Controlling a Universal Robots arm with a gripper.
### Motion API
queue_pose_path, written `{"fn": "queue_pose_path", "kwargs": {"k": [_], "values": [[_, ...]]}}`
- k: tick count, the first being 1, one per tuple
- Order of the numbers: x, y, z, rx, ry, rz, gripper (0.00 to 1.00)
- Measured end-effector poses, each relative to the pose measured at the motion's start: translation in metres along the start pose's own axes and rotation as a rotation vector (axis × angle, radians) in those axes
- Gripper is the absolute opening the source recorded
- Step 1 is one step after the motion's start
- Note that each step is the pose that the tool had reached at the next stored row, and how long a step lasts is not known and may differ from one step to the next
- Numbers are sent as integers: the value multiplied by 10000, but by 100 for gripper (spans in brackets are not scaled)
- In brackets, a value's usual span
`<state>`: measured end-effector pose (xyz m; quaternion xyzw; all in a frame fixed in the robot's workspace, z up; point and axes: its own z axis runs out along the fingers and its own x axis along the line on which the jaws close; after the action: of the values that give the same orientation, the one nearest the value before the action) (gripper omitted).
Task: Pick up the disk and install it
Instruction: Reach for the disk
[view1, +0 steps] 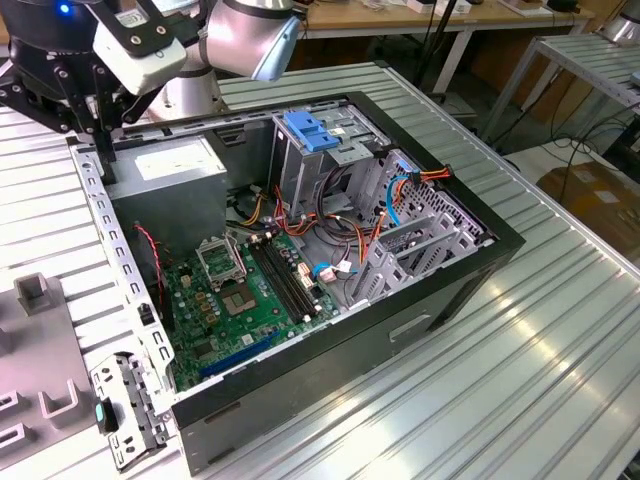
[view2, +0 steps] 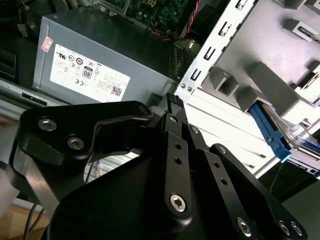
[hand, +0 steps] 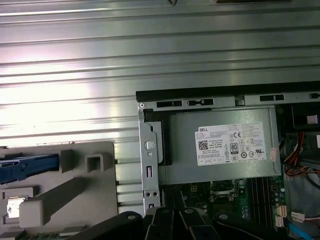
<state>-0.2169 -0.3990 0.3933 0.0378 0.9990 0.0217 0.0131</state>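
Note:
The disk's bright blue carrier (hand: 29, 167) lies on a grey plastic fixture (hand: 75, 187) beside the open computer case; its blue edge (view2: 269, 129) also shows in the second wrist view, with most of the disk out of frame. My gripper (view1: 102, 148) hangs over the case's corner by the power supply, well apart from the disk. Its black fingers (view2: 172, 100) meet at the tips, shut on nothing.
The open black case (view1: 450, 270) holds a grey power supply (view1: 175, 165), a green motherboard (view1: 250, 290), loose cables and a metal drive cage with a blue handle (view1: 315, 130). A perforated metal rail (view1: 115, 260) lines the case's edge. Ribbed metal tabletop (view1: 540, 380) surrounds it.

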Motion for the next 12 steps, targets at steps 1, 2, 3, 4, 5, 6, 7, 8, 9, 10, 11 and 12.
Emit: {"fn": "queue_pose_path", "kwargs": {"k": [1, 2, 3, 4, 5, 6, 7, 8, 9, 10, 11, 12], "values": [[17, -1, 0, 0, 0, 1, 11], [38, -3, -1, 0, 0, 1, 11], [62, -5, -2, 0, 0, 1, 11], [79, -6, -2, 0, -1, 1, 11], [99, -7, -3, 0, 0, 1, 11], [111, -8, -3, 0, 0, 1, 11], [131, -9, -3, 0, 0, 0, 11], [159, -9, -5, 1, 1, 0, 11], [203, -9, -5, 0, 2, 0, 11], [228, -7, -6, 1, 3, 0, 11], [259, -2, -6, 0, 4, 2, 11], [281, 3, -7, 1, 5, 1, 11]]}}
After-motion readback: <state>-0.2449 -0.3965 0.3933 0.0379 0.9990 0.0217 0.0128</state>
